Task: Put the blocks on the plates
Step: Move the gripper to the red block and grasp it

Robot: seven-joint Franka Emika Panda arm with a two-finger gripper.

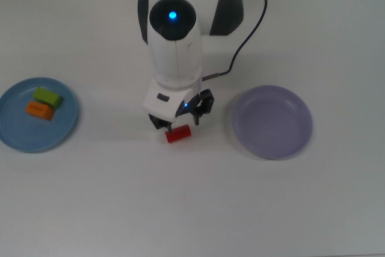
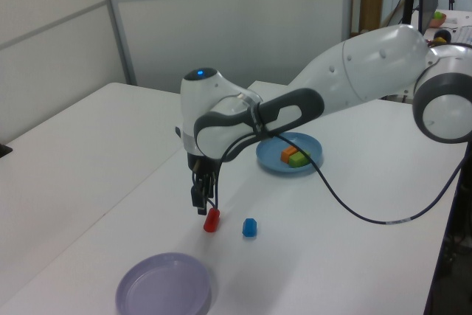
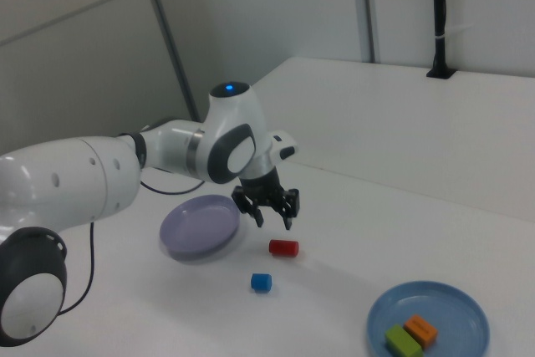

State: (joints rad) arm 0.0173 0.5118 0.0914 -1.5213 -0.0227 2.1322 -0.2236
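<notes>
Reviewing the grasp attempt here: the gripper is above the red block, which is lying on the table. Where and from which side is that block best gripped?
Probably from straight above. The red block lies on its side on the bare table, long axis running left-right in the top view, nothing crowding it. Close the gripper across its narrow curved middle, one finger on each long side. The end faces are farther apart, so less suitable.

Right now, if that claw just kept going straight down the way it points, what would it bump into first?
Most likely the red block lying on the table; the claw hangs open just above it, though perhaps slightly off to one side.
</notes>
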